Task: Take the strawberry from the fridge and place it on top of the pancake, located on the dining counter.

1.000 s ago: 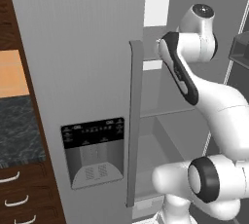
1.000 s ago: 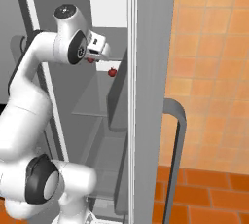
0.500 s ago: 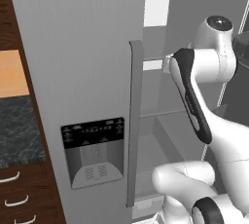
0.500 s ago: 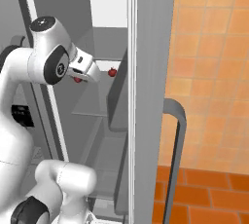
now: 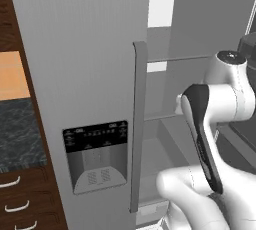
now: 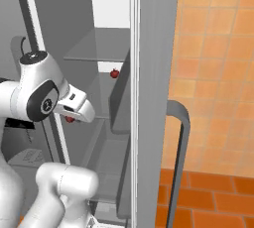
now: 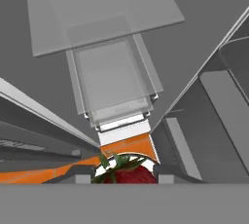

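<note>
While my claw (image 6: 79,115) hangs just outside the open fridge (image 5: 95,74), I judge the step in hand to be carrying the strawberry (image 7: 129,173) clear of the shelves and toward the bench with the pancake. To my left in the left base view stands the closed door (image 5: 75,64) with its long handle (image 5: 138,124) and the black dispenser panel (image 5: 96,136); my arm should swing wide of that handle as it backs out. In the hand view the red fruit with its green leaves sits right at the bottom between my tips, and in the right base view a bit of dark red peeks out just under the claw, so I take it that I am clenched on the strawberry, though the tips themselves are hard to make out. A soft fruit this small wants a steady, light hold and no sudden turn of the wrist, or it could slip.

Beyond the claw, the fridge holds clear shelves (image 6: 99,48) and a drawer (image 7: 114,82) that looks bare. Up and to the right of my claw in the right base view, another small red fruit (image 6: 114,73) rests at the back of the compartment.
</note>
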